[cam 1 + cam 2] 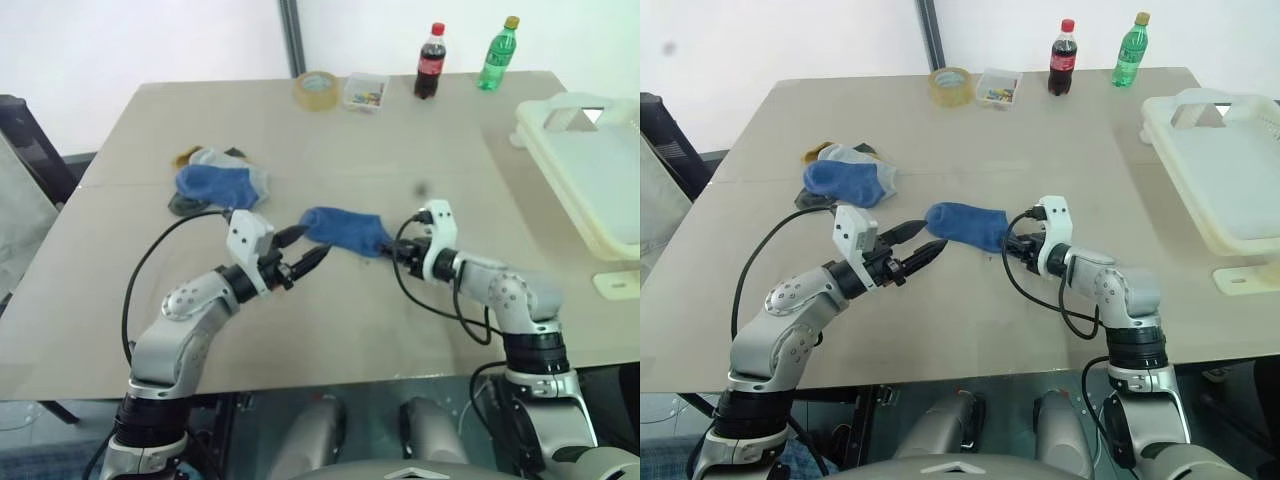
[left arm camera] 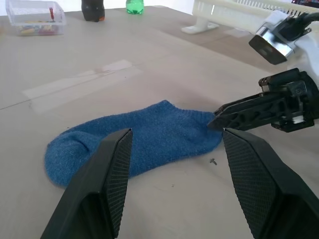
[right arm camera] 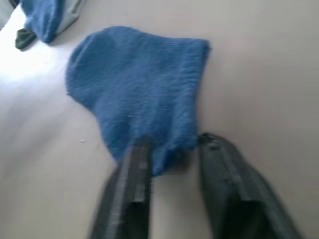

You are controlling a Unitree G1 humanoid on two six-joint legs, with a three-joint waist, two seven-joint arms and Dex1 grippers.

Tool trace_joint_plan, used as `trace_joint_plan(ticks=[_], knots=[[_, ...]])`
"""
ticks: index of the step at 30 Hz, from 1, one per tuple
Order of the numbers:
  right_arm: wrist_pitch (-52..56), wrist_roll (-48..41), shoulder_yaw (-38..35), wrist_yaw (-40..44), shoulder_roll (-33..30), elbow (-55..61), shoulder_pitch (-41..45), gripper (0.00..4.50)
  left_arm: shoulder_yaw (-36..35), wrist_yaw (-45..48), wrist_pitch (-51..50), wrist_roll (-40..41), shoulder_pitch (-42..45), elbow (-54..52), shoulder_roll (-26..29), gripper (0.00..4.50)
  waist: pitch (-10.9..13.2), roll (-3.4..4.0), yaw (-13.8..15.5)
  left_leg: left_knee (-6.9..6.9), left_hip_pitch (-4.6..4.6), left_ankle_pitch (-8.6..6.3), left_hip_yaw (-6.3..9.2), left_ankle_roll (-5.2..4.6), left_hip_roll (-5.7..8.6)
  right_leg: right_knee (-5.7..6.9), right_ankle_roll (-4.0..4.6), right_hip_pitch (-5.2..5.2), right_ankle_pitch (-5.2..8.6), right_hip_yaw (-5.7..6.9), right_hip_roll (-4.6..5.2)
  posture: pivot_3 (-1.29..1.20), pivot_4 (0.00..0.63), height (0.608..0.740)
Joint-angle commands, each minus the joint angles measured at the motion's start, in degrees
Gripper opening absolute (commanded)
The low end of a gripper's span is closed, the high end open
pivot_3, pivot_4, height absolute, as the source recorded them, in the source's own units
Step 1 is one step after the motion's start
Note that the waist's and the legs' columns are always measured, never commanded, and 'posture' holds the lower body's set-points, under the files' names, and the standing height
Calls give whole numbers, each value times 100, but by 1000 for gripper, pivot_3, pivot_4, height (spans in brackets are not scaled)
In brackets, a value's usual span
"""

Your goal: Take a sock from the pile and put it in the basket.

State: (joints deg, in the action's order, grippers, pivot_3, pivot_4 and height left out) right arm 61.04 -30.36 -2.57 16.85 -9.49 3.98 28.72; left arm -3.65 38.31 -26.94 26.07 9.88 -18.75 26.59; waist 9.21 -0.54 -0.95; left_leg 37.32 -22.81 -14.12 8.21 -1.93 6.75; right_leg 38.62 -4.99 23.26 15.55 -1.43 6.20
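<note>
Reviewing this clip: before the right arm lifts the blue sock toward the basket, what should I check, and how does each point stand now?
1. Right end effector at the cuff of the loose blue ankle sock: ok, its fingers straddle the cuff edge.
2. Firm grip on the sock: cannot tell; the fingers still show a gap.
3. Left end effector free of the sock: ok, open, tips near the toe end but holding nothing.
4. Sock apart from the small heap of blue, grey and yellow socks: ok.
5. Large cream-white slotted plastic basket reachable: ok, it sits at the table's right edge.
</note>
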Motion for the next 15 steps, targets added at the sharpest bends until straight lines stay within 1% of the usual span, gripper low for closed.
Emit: trace_joint_plan(ticks=[1, 4, 8, 12, 15], knots=[[-14, -23, 111, 176, -66, 102, -47, 55, -12, 3, 146, -14, -22, -111, 12, 3103, 0, 0, -5, -1, 0, 0, 0, 0, 0, 0, 0, 1, 0, -1, 0, 0, 150, 740], [-124, -11, 221, 407, -208, 165, -122, 55, 11, 31, 186, -69, -73, -109, 45, 3103, 0, 0, -2, -3, -1, 0, -1, 0, 0, -3, 0, 2, 0, -2, 0, 0, 150, 740], [-76, -211, 289, 825, -465, 474, -237, 55, 21, 55, 200, -98, -126, -102, 60, 3103, 0, 0, 7, -5, -2, 0, -1, 0, 0, -4, 0, 2, 0, -1, 0, 0, 150, 740], [30, -394, 447, 1459, -1119, 951, -462, 55, 48, 144, 236, -150, -180, -87, 133, 3103, 1, 1, 16, -5, -5, 0, -1, -1, 0, -7, 0, 3, 0, -1, 1, 0, 150, 740], [-16, -497, 479, 2088, -1866, 1249, -756, 55, 117, 305, 249, -176, -248, -50, 258, 3103, 1, 0, 27, -7, -7, -1, -1, -1, 0, -11, 0, 2, 0, 1, 2, 0, 150, 740]])
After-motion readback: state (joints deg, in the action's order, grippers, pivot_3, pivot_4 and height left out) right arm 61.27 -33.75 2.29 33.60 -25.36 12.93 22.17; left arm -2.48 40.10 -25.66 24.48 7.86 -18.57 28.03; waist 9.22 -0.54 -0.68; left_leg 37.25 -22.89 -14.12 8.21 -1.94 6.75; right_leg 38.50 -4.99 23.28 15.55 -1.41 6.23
